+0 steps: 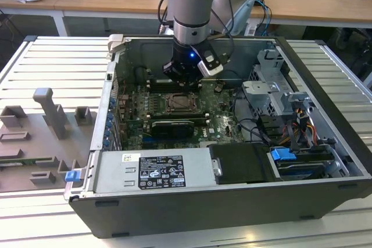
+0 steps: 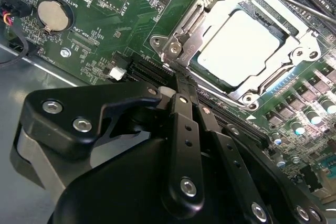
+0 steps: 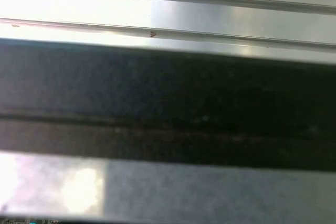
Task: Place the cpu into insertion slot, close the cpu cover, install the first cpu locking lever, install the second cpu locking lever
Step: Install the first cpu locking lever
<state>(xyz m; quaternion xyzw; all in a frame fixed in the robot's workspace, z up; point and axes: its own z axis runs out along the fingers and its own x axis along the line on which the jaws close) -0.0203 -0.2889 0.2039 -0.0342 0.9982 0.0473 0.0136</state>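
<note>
In the second wrist view the black fingers (image 2: pixel 185 90) are pressed together, holding nothing, their tips at the lower-left corner of the silvery metal cpu cover (image 2: pixel 202 22). Right of centre in that frame the pale silver-beige square cpu (image 2: pixel 239 45) lies flat in the silver-bordered insertion slot (image 2: pixel 273 80), framed by the cover's window. The chip looks light, stiff and easily damaged; the cover is thin springy plate, best pushed at its edge or tab. In the exterior view the gripper (image 1: pixel 185 76) hangs above the socket, upper centre, inside the open black computer case (image 1: pixel 192 207).
</note>
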